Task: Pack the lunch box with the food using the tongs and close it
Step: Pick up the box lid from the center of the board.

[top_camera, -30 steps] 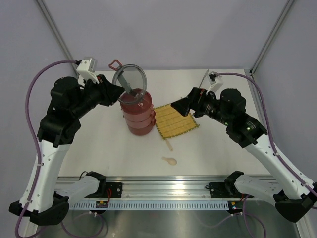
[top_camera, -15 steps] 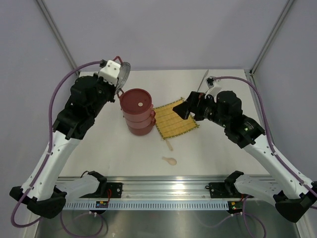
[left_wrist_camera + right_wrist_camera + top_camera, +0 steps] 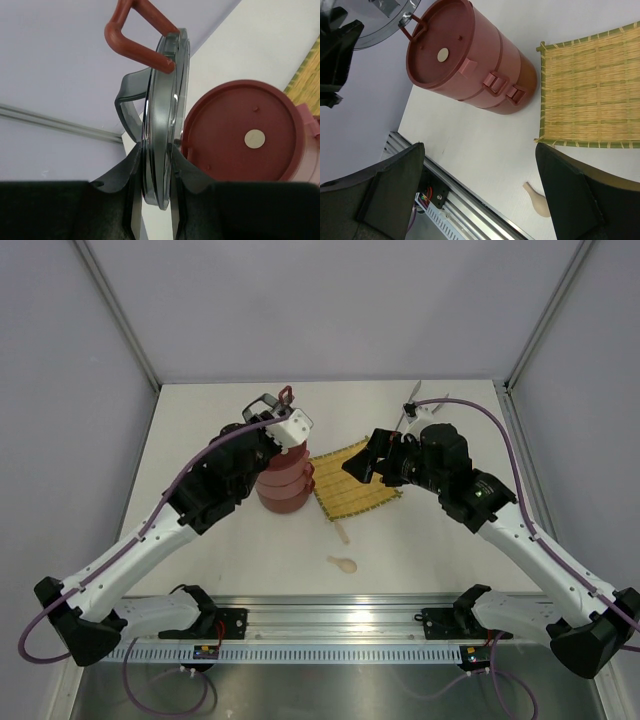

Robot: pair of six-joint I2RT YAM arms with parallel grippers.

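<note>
Counter (image 3: 440, 530) with the stacked lunch box (image 3: 285, 490); the top lid (image 3: 162, 125) is clamped in the left gripper (image 3: 156, 165).

The lunch box, capped by a red disc, is seen just right of and below the left gripper. It is framed ahead of the right gripper (image 3: 480, 165), whose fingers are held wide apart. The yellow mat (image 3: 355, 485) lies under the right gripper. The grey lid is pinched on edge. The tongs (image 3: 410, 405) lie beyond the right gripper and the cream spoon (image 3: 343, 563) on its near side.

The left claw (image 3: 156, 172) is swinging the grey top lid (image 3: 165, 100) back from the upper left of the frame toward the lunch box (image 3: 283, 485), apparently reaching just behind its top. The right claw (image 3: 360, 464) is sinking slightly.
</note>
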